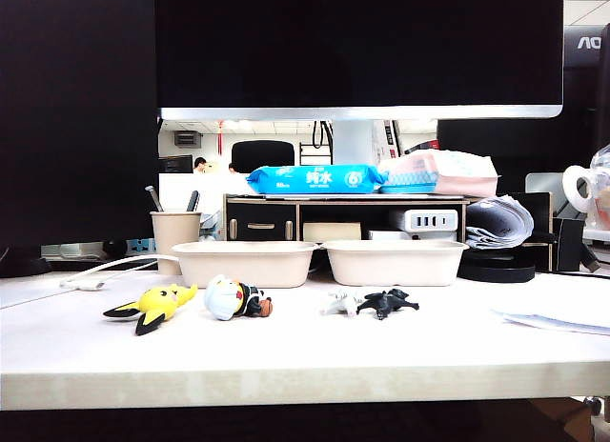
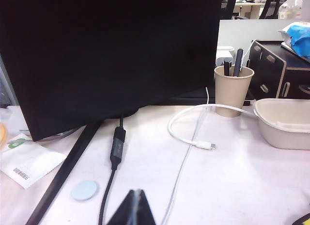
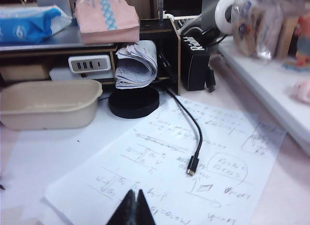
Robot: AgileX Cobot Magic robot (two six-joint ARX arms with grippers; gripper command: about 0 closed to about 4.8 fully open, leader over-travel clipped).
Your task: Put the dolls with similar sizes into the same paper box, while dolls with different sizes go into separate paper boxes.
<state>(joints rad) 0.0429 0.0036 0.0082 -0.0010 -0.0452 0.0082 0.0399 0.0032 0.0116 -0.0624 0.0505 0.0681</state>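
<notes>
Waiting far back from the toys, the left gripper (image 2: 131, 208) and right gripper (image 3: 131, 208) both have their jaws pinched closed on nothing. Four dolls lie in a row well ahead of them: a yellow black-eared doll (image 1: 157, 305), a blue-headed doll (image 1: 233, 299), a tiny whitish doll (image 1: 339, 302) touching a tiny black doll (image 1: 386, 303). Two beige paper boxes (image 1: 246, 263) (image 1: 394, 261) sit empty just behind, probably ready for sorting.
</notes>
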